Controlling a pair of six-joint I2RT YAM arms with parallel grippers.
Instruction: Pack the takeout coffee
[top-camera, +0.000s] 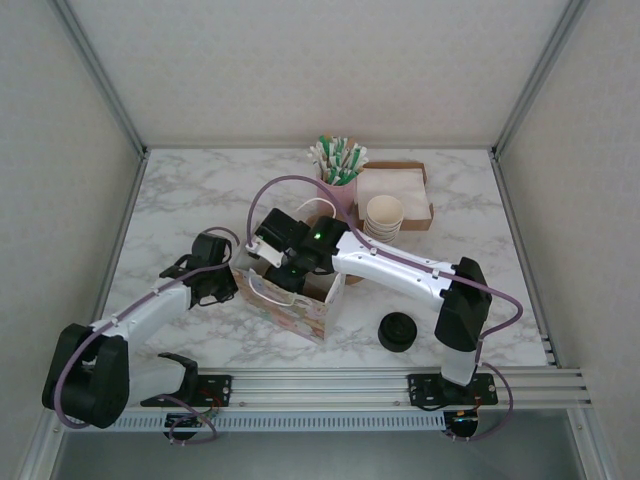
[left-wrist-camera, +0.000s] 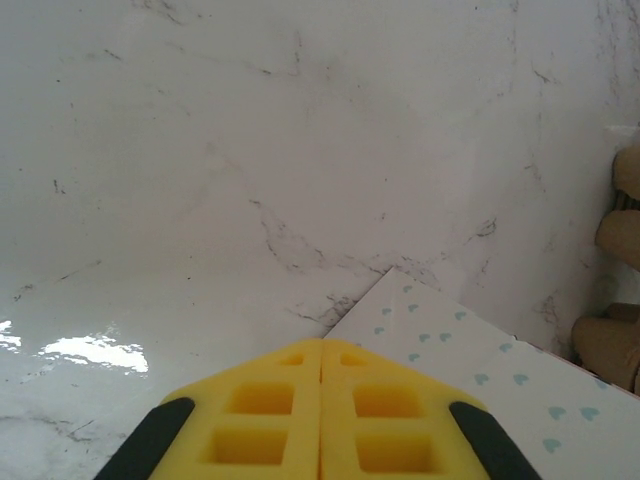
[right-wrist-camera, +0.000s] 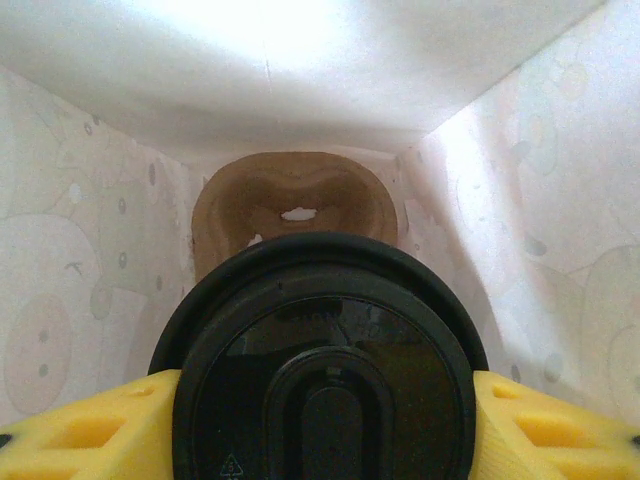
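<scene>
Right wrist view: the right pincer (right-wrist-camera: 320, 425) grips the takeout coffee (right-wrist-camera: 320, 360) by its black lid, with a yellow finger (right-wrist-camera: 90, 425) pressed against each side. Both are inside the patterned paper bag (right-wrist-camera: 540, 200), whose walls rise on either side of the pincer. Beyond the pincer, deeper in the bag, lies a brown moulded cup holder (right-wrist-camera: 290, 200). The left pincer (left-wrist-camera: 320, 365) is fully closed, fingers touching, above the marble worktop (left-wrist-camera: 250, 150). A corner of the bag lies just ahead to its right.
</scene>
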